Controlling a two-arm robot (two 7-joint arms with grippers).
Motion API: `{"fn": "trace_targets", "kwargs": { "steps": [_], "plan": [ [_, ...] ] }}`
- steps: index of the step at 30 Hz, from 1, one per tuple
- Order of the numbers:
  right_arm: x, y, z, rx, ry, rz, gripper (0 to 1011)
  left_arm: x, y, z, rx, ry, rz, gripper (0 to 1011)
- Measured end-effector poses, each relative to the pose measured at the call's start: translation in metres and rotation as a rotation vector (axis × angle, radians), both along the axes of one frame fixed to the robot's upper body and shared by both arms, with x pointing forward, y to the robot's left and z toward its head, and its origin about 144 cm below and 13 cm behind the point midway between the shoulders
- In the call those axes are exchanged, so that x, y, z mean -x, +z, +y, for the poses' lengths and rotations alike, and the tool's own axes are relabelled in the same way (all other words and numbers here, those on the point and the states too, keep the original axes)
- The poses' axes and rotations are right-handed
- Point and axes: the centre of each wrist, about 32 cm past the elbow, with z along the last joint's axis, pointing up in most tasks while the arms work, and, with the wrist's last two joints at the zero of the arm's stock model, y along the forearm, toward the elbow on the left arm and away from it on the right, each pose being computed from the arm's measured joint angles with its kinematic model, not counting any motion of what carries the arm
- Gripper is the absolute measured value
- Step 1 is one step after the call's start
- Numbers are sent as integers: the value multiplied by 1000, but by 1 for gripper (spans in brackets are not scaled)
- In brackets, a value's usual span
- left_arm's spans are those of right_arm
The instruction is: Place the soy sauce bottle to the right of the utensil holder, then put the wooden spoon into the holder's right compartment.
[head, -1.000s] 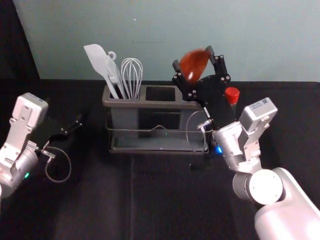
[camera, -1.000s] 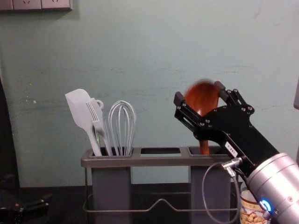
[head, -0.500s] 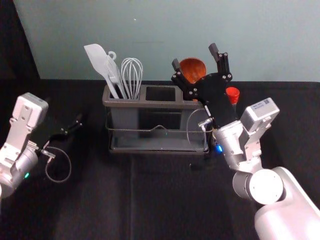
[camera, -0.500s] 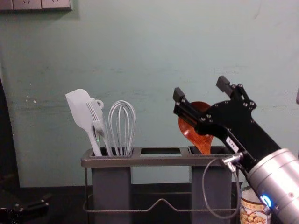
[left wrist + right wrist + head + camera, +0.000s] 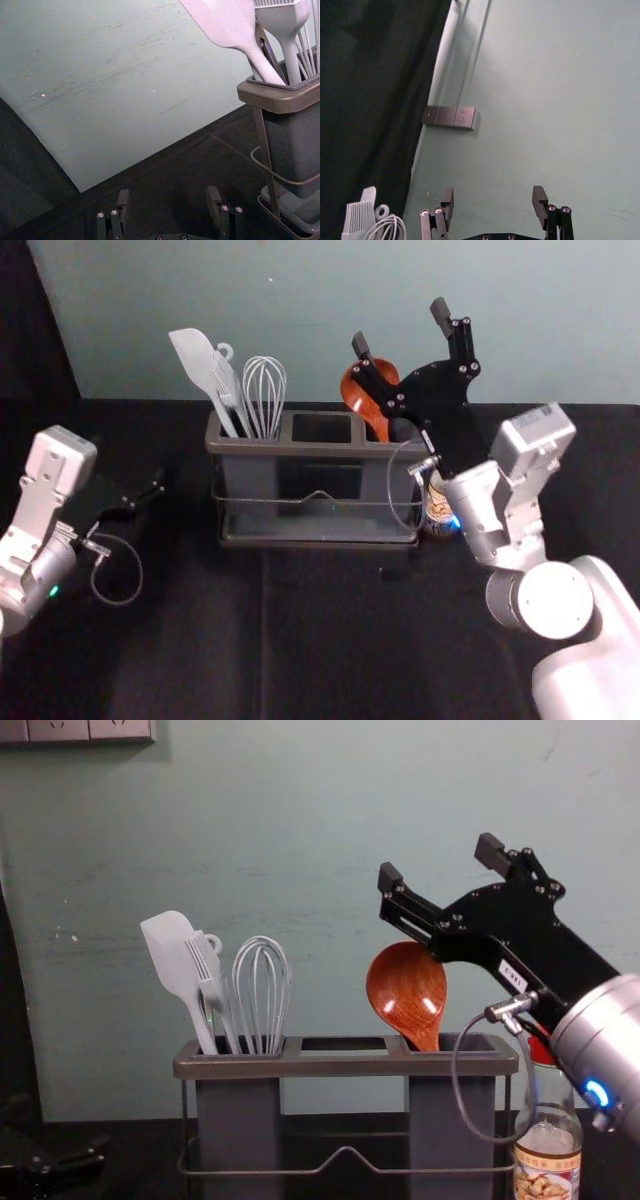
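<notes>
Two hands in sight, both spread wide, both gripping nothing. On the right arm, raised above and behind the utensil holder's (image 5: 345,1066) right end: the right hand (image 5: 400,326), with fingers well apart and only the wall (image 5: 530,125) ahead of them. Just below this hand, toward its left finger: the wooden spoon (image 5: 406,988), let go, standing bowl up in the right compartment (image 5: 452,1120) and tilted toward the robot's left. Seen from the chest, overlapped a little at the bowl's upper edge by the hand; impossible to say from there whether touching or apart.

Lower than the right hand and farther to the right, below its wrist: the soy sauce bottle (image 5: 548,1165), upright on the bench (image 5: 200,640), just beside the holder's right end, partly covered by the arm in the head view. From the hand's wrist, down in front of the right compartment: a looping cable (image 5: 456,1095).

Well to the left of the right hand, and lower: the spatula (image 5: 170,950), brush (image 5: 204,965) and whisk (image 5: 262,985), gathered in the left compartment (image 5: 238,1120). Left of the holder, low over the bench and well apart from the spoon: the left hand (image 5: 145,494), parked.
</notes>
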Motion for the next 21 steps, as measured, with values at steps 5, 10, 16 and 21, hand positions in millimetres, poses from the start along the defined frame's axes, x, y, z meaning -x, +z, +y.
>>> {"fn": "trace_targets", "kwargs": {
  "steps": [5,10,16,21],
  "plan": [
    [13,19,-3,45,-19,84,1002,0,0,0,0,0,0,1000],
    [28,39,-7,94,-35,195,1002,0,0,0,0,0,0,1000],
    [41,53,-10,125,-43,265,1002,0,0,0,0,0,0,1000],
    [47,58,-11,138,-49,285,1002,0,0,0,0,0,0,1000]
  ]
}}
